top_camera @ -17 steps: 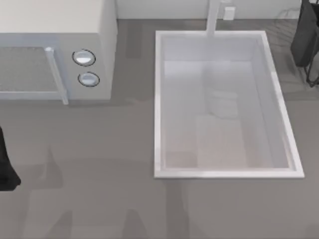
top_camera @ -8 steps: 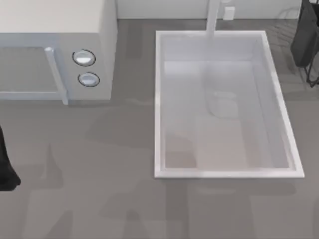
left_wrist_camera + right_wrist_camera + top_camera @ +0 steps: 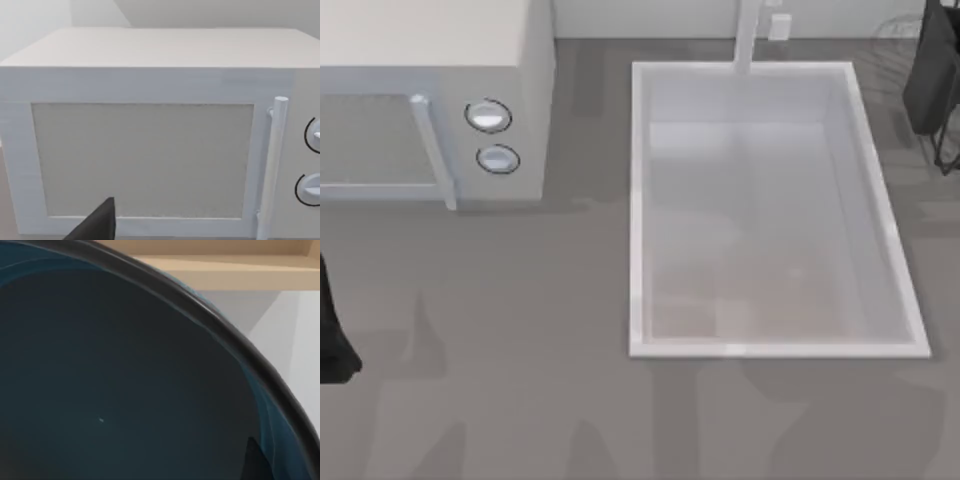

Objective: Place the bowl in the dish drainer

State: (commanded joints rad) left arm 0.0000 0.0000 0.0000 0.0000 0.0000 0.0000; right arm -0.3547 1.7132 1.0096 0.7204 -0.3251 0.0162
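Observation:
The bowl (image 3: 115, 385) lies close under the right wrist camera, its glossy deep-blue inside and dark rim running across the view. A dark finger (image 3: 256, 462) of my right gripper rests against its inner wall, so the gripper is shut on the bowl. From above, my right gripper (image 3: 932, 80) is out of view; the dark mass at the table's far right back corner, with thin dark wires, is part of the dish drainer (image 3: 946, 156). The bowl is out of view too. My left arm (image 3: 332, 345) is parked at the left edge.
A white microwave (image 3: 430, 110) with two knobs stands at the back left; the left wrist view faces its door (image 3: 142, 160). The big white sink (image 3: 638, 200) takes up the middle right, with a faucet (image 3: 748, 35) at its back. Grey countertop lies in front.
The shadows on the sink floor have shifted and faded. My left arm looks to be in the same place as before.

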